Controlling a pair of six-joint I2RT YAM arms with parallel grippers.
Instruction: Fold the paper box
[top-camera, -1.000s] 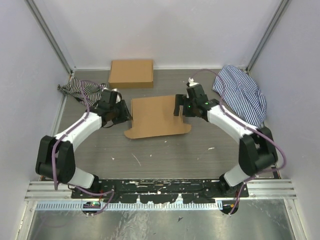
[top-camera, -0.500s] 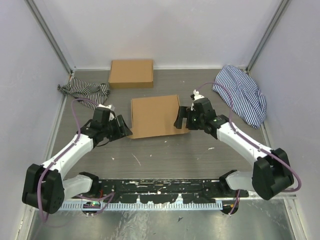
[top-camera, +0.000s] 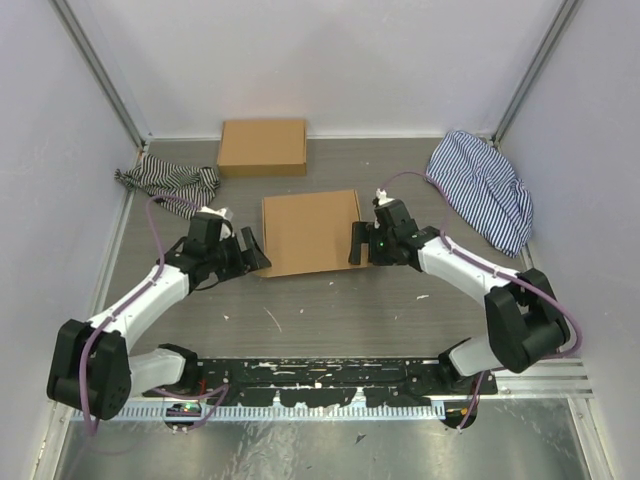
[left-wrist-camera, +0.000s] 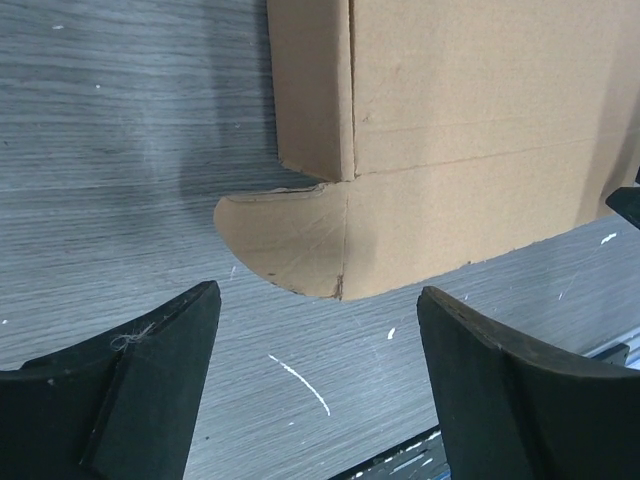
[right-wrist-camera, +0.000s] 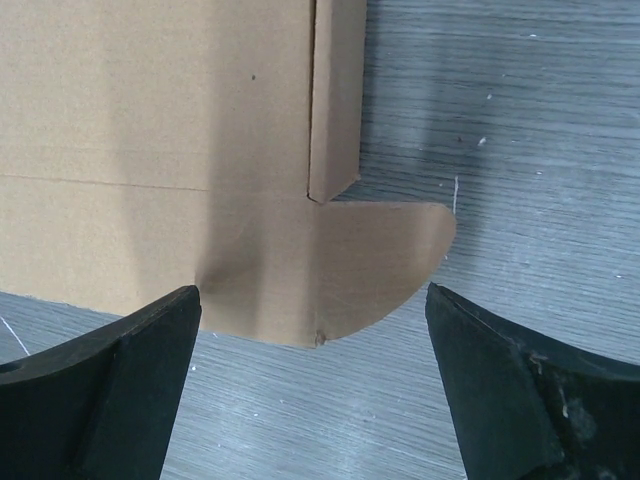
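Observation:
The paper box (top-camera: 312, 232) lies in the middle of the table as a brown cardboard shape. My left gripper (top-camera: 256, 255) stands open just off its near left corner, touching nothing. In the left wrist view a rounded corner flap (left-wrist-camera: 290, 240) sticks out from the box's lid above the table, ahead of the open left gripper (left-wrist-camera: 318, 370), with a narrow side panel (left-wrist-camera: 310, 90) above it. My right gripper (top-camera: 354, 245) is open at the near right corner. In the right wrist view the other rounded flap (right-wrist-camera: 380, 260) lies ahead of the open right gripper (right-wrist-camera: 312, 370).
A second closed cardboard box (top-camera: 263, 147) sits at the back. One striped cloth (top-camera: 168, 181) lies at the back left and a larger striped cloth (top-camera: 482, 190) at the back right. Grey walls close in both sides, and a metal rail (top-camera: 320, 375) runs along the near edge.
My left gripper has opened wide and drawn back from the box's left edge to its near left corner. The right gripper has shifted toward the near right corner, staying open.

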